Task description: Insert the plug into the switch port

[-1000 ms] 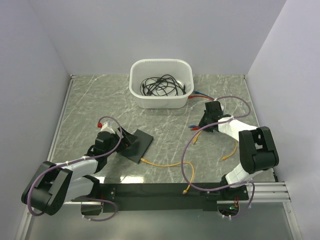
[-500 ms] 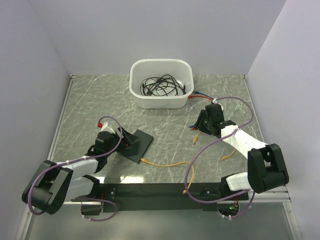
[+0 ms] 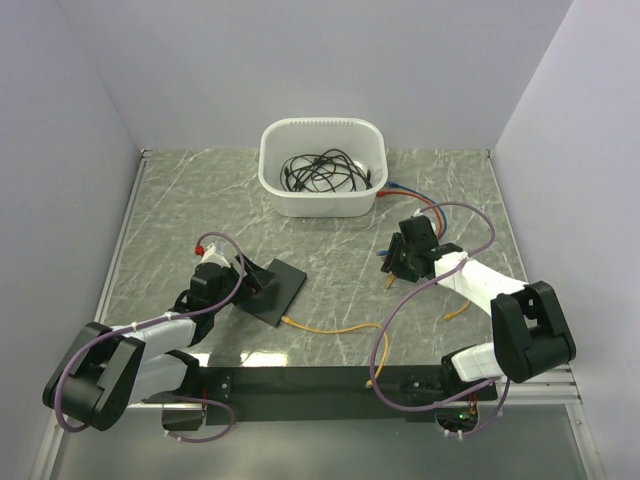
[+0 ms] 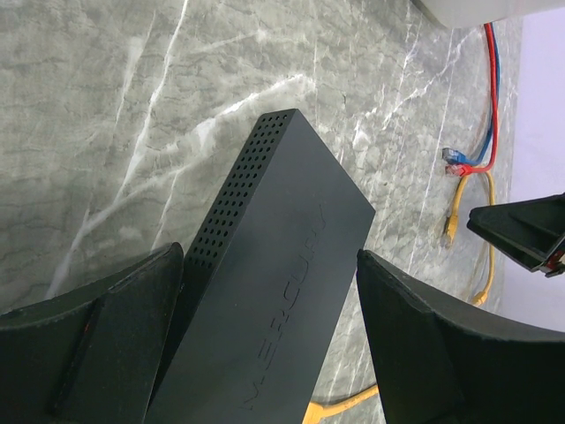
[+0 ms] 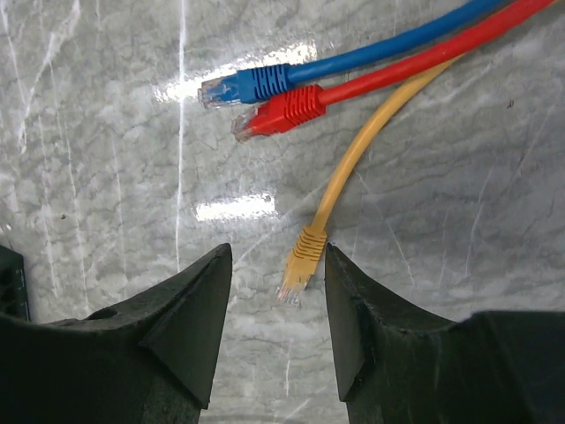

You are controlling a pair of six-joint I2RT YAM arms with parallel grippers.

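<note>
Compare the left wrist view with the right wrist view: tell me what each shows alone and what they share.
Only the left wrist view: the black switch box gripped in the left end effector, plus a corner of the white tub. Only the right wrist view: the yellow plug lying untouched between the open fingers of the right end effector. Both: the yellow plug, the blue plug, the red plug and the marble table.
</note>
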